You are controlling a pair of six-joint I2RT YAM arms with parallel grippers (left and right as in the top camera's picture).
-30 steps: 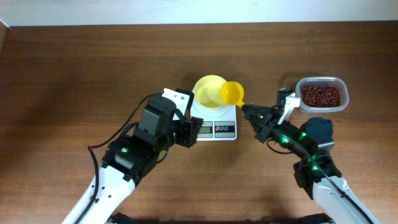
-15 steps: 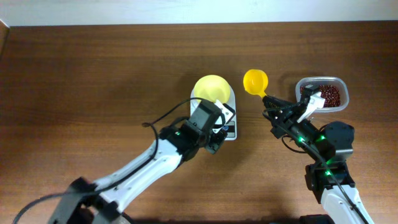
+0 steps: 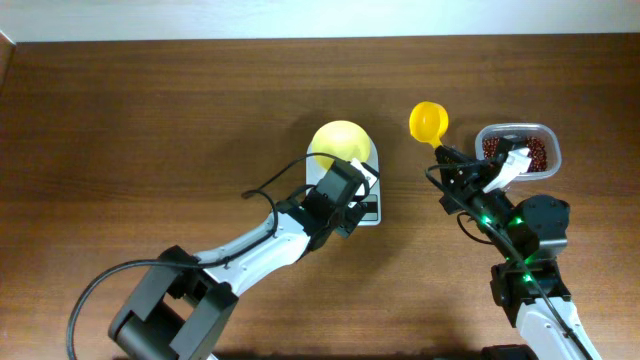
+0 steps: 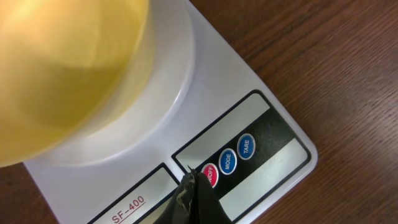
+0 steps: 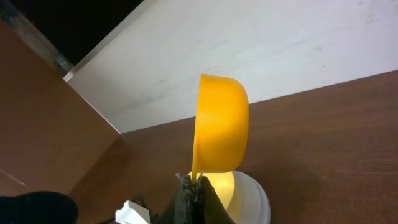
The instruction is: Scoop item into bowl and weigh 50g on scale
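Seen from overhead, my left gripper (image 3: 352,203) reaches in from 7 o'clock, pressed together to a single dark tip over the front panel of the white scale (image 3: 372,152). My arm hides most of that panel, so the display cannot be read. The left wrist view shows the tip at the edge of the red button (image 4: 210,175), covering part of it. Whether it presses down I cannot tell. Two blue buttons (image 4: 237,154) sit just beside the red one, toward 2 o'clock.

The pale yellow bowl (image 3: 335,140) stands on the scale's platform, at the scale's 12 o'clock end. Up close it is a blur, cut off by the frame.

At 2 o'clock from the scale, my right gripper (image 3: 447,157) pinches the handle of a darker yellow scoop (image 3: 428,121). The handle is almost wholly hidden between the fingers. In the right wrist view the scoop is tipped on its side, and what it holds is hidden.

At 3 o'clock from the scoop, a clear tub (image 3: 515,128) holds the red-brown beans (image 3: 532,150), partly covered by my right wrist.
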